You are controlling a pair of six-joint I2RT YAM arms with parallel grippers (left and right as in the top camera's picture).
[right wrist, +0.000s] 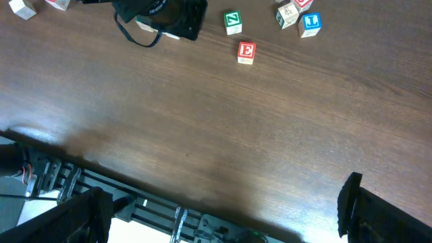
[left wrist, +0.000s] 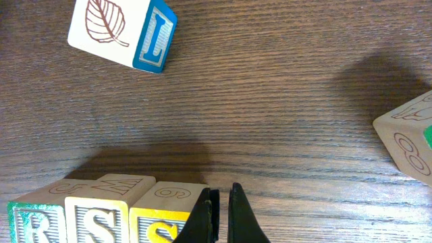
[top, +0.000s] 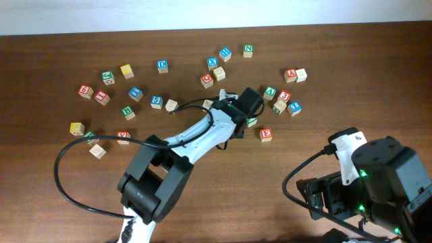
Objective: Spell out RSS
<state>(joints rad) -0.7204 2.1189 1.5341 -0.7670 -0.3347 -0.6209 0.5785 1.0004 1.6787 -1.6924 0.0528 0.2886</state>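
Observation:
In the left wrist view, three wooden letter blocks stand side by side at the bottom left: a green R block [left wrist: 30, 223], a grey-blue S block [left wrist: 101, 219] and a yellow S block [left wrist: 162, 219]. My left gripper [left wrist: 221, 216] is shut and empty, its fingers right beside the yellow S block's right side. In the overhead view the left gripper [top: 246, 108] sits mid-table and the arm hides the row. My right gripper [right wrist: 223, 209] is open and empty above the table's front edge, at the bottom right of the overhead view [top: 378, 182].
A blue L block with a leaf [left wrist: 125, 30] lies ahead of the left gripper, and a block marked 8 [left wrist: 408, 138] to its right. A red E block [top: 266, 134] and a green block [top: 252, 121] lie near the gripper. Many other letter blocks are scattered across the back.

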